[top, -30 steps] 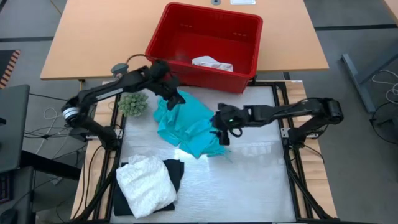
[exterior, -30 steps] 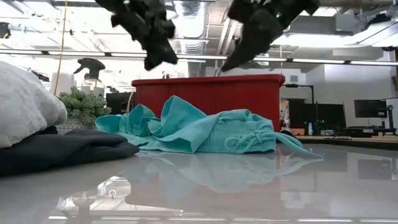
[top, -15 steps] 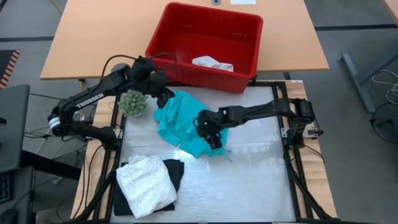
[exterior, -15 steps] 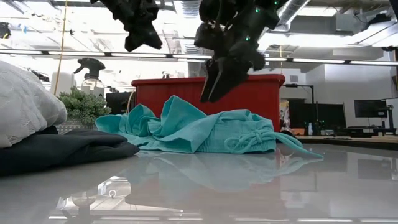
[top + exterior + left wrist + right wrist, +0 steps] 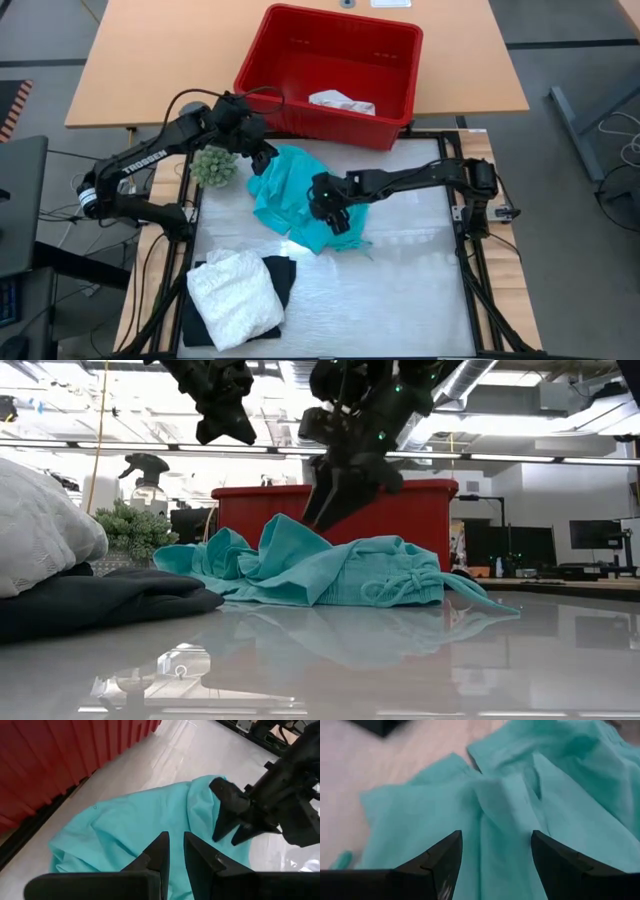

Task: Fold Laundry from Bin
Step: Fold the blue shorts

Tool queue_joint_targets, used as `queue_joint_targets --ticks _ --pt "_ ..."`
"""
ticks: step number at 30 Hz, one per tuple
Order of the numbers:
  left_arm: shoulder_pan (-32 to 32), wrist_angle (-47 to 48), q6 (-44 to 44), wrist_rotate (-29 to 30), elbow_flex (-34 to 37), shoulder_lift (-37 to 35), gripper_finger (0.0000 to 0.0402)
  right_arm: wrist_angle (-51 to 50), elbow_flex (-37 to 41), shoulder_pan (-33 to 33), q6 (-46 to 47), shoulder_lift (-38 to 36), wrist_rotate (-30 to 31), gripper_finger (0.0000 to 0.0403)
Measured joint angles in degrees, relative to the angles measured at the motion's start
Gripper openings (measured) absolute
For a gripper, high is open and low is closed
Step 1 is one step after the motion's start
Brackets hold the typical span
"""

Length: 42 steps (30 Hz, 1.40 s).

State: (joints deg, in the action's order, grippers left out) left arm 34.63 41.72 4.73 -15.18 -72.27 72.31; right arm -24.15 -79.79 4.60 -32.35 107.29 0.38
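Nearest the front left corner of the table sit my folded white lacy cloth [image 5: 236, 297] and black cloth [image 5: 281, 279]. Mid-table, my right pincer [image 5: 336, 218] hangs spread wide over the crumpled teal garment [image 5: 296, 199]. My left pincer [image 5: 262, 160] hovers pinched together, empty, by the red slotted plastic bin [image 5: 396, 128] at the back edge.

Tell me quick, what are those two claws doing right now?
Left gripper: shut, holding nothing, hanging above the teal garment.
Right gripper: open, holding nothing, poised just over the same teal garment.
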Motion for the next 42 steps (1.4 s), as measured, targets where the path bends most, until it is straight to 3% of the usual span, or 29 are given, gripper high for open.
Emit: queue_joint_targets --ticks 6,12,15,16,21,25,27,29,34,37,42 --pt "-0.1 0.9 0.2 0.0 0.0 0.0 0.0043 3.3 0.1 0.1 0.1 2.0 -0.3 0.0224" --pt "-0.2 1.4 0.3 0.5 0.0 0.0 0.0043 4.3 0.0 1.1 1.3 2.8 -1.5 0.0107" --pt "-0.2 1.4 0.3 0.5 0.0 0.0 0.0043 3.8 0.0 1.9 6.3 2.8 -2.0 0.0026" --pt "-0.2 1.4 0.3 0.5 0.0 0.0 0.0043 3.3 0.0 2.2 7.6 2.7 -1.9 0.0019" --pt "-0.2 1.4 -0.6 0.6 0.0 0.0 0.0043 0.9 -1.4 4.4 21.0 1.4 2.7 0.0016" --pt "-0.2 1.4 -0.6 0.6 0.0 0.0 0.0043 -10.1 -5.7 7.9 35.2 -1.4 18.6 0.0016" --pt "-0.2 1.4 -1.1 0.6 0.0 0.0 0.0043 -19.9 -8.3 10.0 40.9 -1.6 27.3 0.0016" --pt "-0.2 1.4 -1.2 0.6 0.0 0.0 0.0043 -30.0 -10.5 12.5 47.2 -1.7 32.0 0.0016" --pt "-0.2 1.3 -1.1 0.6 0.0 0.0 0.0043 -44.9 -10.8 19.6 59.1 -2.0 29.6 0.0022" --pt "-0.2 1.4 -0.6 0.6 0.0 0.0 0.0043 -50.8 -10.6 22.8 63.8 -0.5 29.5 0.0057" --pt "-0.2 4.5 -0.5 0.5 0.0 0.0 0.0043 -52.0 -10.7 25.2 59.4 -0.6 29.2 0.0110"
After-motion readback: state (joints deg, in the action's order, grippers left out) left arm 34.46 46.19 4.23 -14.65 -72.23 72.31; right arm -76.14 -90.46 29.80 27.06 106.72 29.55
